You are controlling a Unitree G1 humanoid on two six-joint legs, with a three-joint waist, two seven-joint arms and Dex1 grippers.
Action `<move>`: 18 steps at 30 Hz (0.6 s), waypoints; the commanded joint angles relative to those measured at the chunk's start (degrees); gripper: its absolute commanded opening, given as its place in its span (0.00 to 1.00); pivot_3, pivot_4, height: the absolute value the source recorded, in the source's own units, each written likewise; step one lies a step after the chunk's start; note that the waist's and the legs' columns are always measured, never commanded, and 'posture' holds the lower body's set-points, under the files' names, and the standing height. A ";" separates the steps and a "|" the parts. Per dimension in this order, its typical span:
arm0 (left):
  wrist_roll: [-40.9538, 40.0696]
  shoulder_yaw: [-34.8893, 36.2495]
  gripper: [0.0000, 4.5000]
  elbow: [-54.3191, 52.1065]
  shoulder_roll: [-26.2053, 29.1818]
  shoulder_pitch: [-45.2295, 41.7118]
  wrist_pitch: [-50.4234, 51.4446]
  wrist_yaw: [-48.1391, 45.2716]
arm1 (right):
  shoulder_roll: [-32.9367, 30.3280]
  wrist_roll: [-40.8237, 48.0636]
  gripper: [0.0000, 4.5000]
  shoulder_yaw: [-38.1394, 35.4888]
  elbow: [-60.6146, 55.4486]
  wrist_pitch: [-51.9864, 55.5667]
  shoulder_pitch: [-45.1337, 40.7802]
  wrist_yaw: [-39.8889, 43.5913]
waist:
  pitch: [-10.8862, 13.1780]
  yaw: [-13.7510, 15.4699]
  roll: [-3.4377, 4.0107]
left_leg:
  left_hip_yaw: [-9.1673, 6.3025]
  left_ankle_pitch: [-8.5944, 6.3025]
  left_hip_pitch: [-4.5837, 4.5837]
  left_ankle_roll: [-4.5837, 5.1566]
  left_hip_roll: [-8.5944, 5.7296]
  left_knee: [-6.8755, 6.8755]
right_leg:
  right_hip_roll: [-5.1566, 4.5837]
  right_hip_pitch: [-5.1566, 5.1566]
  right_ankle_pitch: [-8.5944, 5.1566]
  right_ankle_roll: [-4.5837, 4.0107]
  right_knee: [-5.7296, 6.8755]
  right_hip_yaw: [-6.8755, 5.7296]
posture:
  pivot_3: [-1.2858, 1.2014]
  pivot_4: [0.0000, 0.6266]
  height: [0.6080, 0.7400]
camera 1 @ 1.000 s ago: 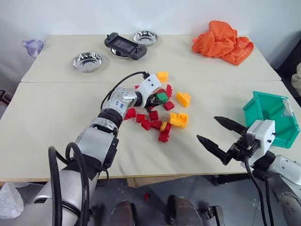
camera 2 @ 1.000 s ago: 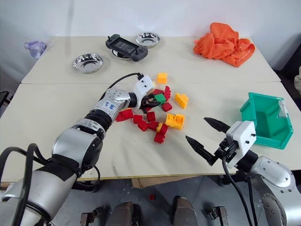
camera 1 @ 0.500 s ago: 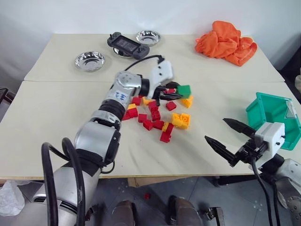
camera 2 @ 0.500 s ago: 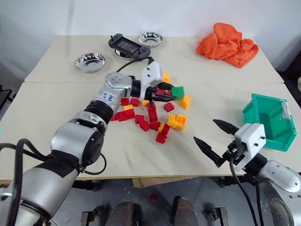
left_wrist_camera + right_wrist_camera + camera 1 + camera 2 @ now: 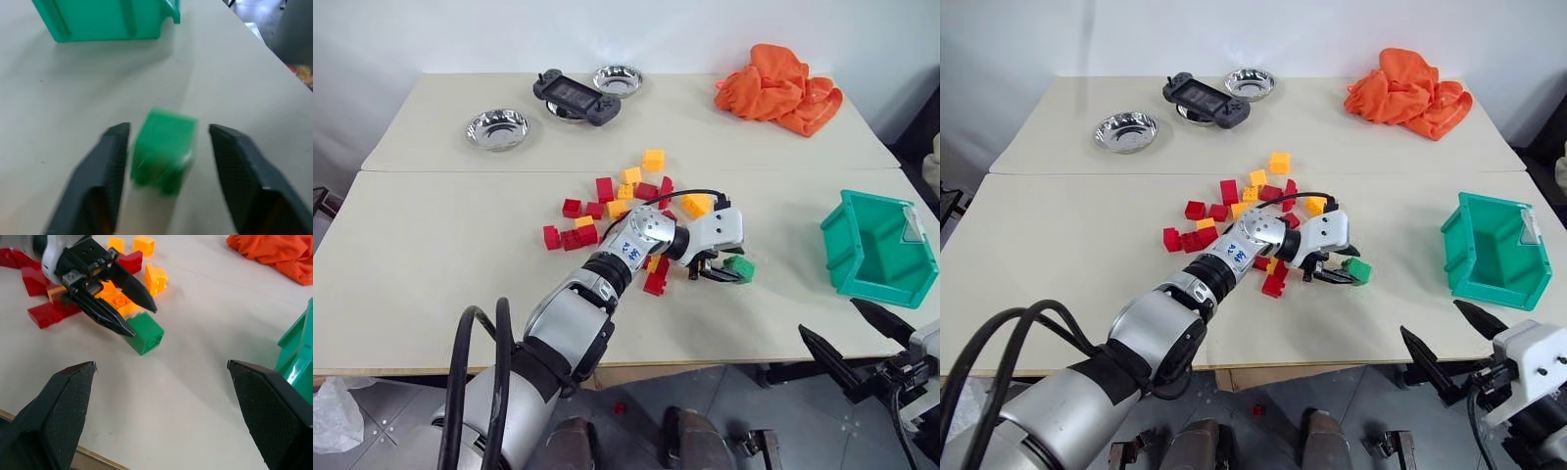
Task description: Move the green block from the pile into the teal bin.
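The green block (image 5: pixel 738 266) lies on the table (image 5: pixel 431 264), clear of the pile (image 5: pixel 617 211) at roughly 4 o'clock from it, and well short of the teal bin (image 5: pixel 876 257), which stands at about 3 o'clock from the block near the table's right edge; the block is not in the bin.

The left gripper (image 5: pixel 721 273) points toward the bin with its 2 black fingers (image 5: pixel 110 161) spread; the left wrist view shows the block sitting between them with a visible gap on one side and at most light contact on the other; judged released, not gripped.

The right gripper (image 5: pixel 862 338) hangs at the near table edge at about 5 o'clock from the block, fingers (image 5: pixel 68 396) wide apart, nothing between them.

Other items noted: 3 steel bowls (image 5: pixel 496 127), a handheld game controller (image 5: pixel 574 96) and an orange cloth (image 5: pixel 777 86) along the far side, none involved.

Risks, in my judgement:
1. The block sits loose at the fingertips; any sweep of the left arm could knock it further off or back toward the red and yellow bricks.
2. A re-grasp by either gripper on a skewed block could pinch a corner and flick it away.
3. The bin is light and open-fronted; a hard approach could shove it toward the table edge; a drop near the open front could let the block bounce out.
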 commanded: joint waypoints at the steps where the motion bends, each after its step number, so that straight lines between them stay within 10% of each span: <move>1: -4.27 2.75 0.74 -2.27 -0.90 1.02 -2.06 -5.56 | -0.36 0.33 1.00 -1.31 -1.62 -1.37 0.61 -0.45 | 0.00 -0.01 0.01 | 0.00 -0.01 0.00 0.01 0.00 0.00 | 0.00 0.00 0.00 0.00 0.01 0.00 | 0.52 0.24 1.00; 8: -9.98 7.40 0.74 -6.19 5.81 2.30 -5.11 -13.92 | -7.06 2.21 1.00 -1.05 2.15 0.97 -4.81 0.87 | 0.00 -0.16 0.01 | -0.01 -0.01 0.00 0.01 0.00 0.05 | 0.00 0.01 0.01 -0.02 0.04 0.00 | 0.52 0.24 1.00; 13: -19.76 13.85 0.98 -15.60 14.98 9.02 -9.03 -24.81 | -19.54 2.44 1.00 6.18 8.59 8.26 -16.69 3.88 | -0.05 -0.88 0.10 | -0.06 0.00 0.13 0.01 -0.01 0.01 | 0.01 -0.02 0.02 -0.07 0.18 0.11 | 0.52 0.24 1.00; 18: -21.69 15.87 1.00 -25.17 25.43 18.70 -6.81 -24.77 | -28.10 -0.56 1.00 17.89 18.18 11.36 -33.45 7.49 | -0.05 -0.37 0.12 | -0.16 0.01 0.08 0.00 -0.04 0.04 | 0.01 -0.03 0.01 -0.09 0.24 0.05 | 0.52 0.24 1.00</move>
